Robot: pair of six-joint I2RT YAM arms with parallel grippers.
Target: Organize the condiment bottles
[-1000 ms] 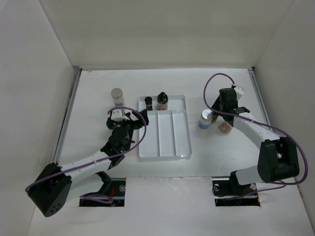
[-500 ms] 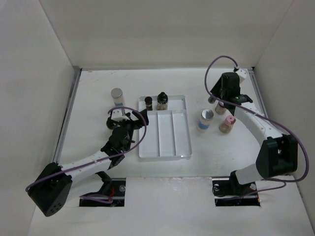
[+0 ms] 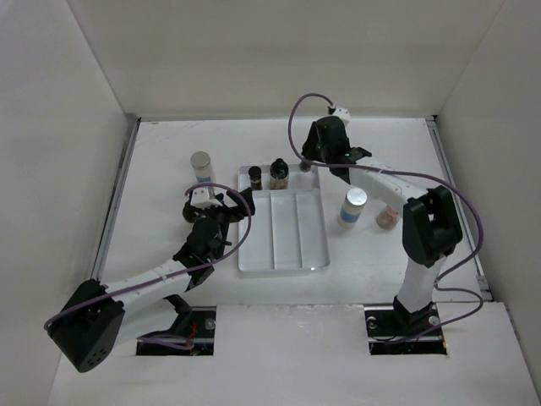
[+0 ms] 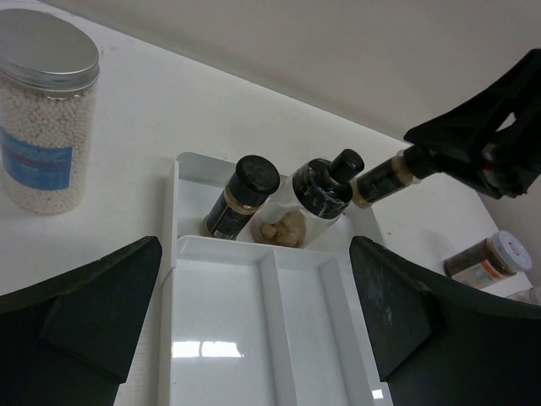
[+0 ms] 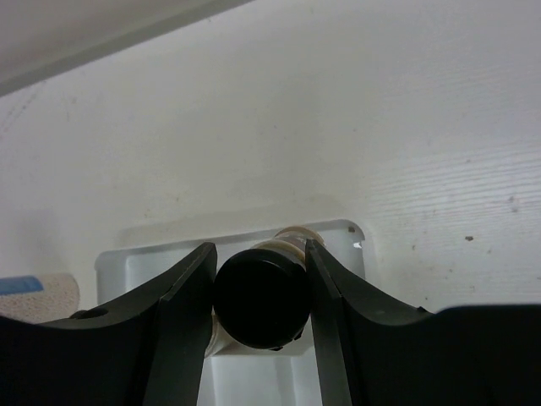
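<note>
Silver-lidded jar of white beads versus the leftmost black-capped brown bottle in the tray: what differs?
The silver-lidded jar of white beads is wide and pale; the black-capped brown bottle is slim and dark. The jar stands on the table outside the white tray; the bottle stands in its far compartment. Both are upright cylinders, unheld.

Even, diffuse white light fills the sharp overhead view, with faint soft shadows on the table [image 3: 161, 161]. From the left wrist, glare shines on the white tray [image 4: 211, 348] and the near left fingers [image 4: 76, 313] blur. The right wrist view is dimmer; the right fingers [image 5: 182, 338] and black-capped bottle [image 5: 260, 296] look soft.
</note>
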